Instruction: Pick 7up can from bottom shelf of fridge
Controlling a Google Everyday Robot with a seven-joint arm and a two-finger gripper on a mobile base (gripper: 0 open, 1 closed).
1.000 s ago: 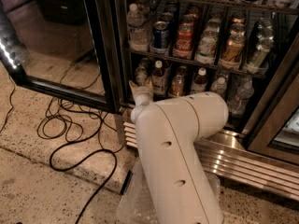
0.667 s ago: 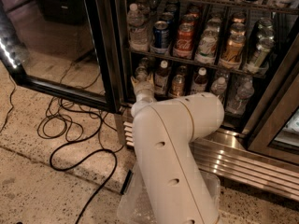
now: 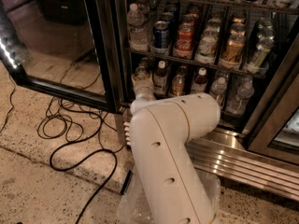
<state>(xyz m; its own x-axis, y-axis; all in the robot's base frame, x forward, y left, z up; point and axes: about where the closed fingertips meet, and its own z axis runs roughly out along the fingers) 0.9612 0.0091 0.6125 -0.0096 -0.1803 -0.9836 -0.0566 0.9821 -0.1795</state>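
Note:
The fridge (image 3: 105,55) stands open, with its racks full of drinks. My gripper (image 3: 141,81) is at the end of the white arm (image 3: 173,143) and reaches into the left end of the bottom shelf (image 3: 230,112). A small silver-topped can (image 3: 140,71), which looks like the 7up can, sits right at the gripper, mostly hidden by it. I cannot tell whether the gripper touches it. Brown white-capped bottles (image 3: 160,77) stand just to its right.
Clear water bottles (image 3: 239,97) stand at the right of the bottom shelf. Blue and red cans (image 3: 161,34) fill the rack above. The open glass door (image 3: 46,45) is at the left. Black cables (image 3: 70,125) lie on the floor. The steel base grille (image 3: 247,164) runs below the fridge. A clear plastic bin (image 3: 211,190) sits at my base.
The arm's elbow has shifted slightly. The gripper stays at the left end of the bottom shelf.

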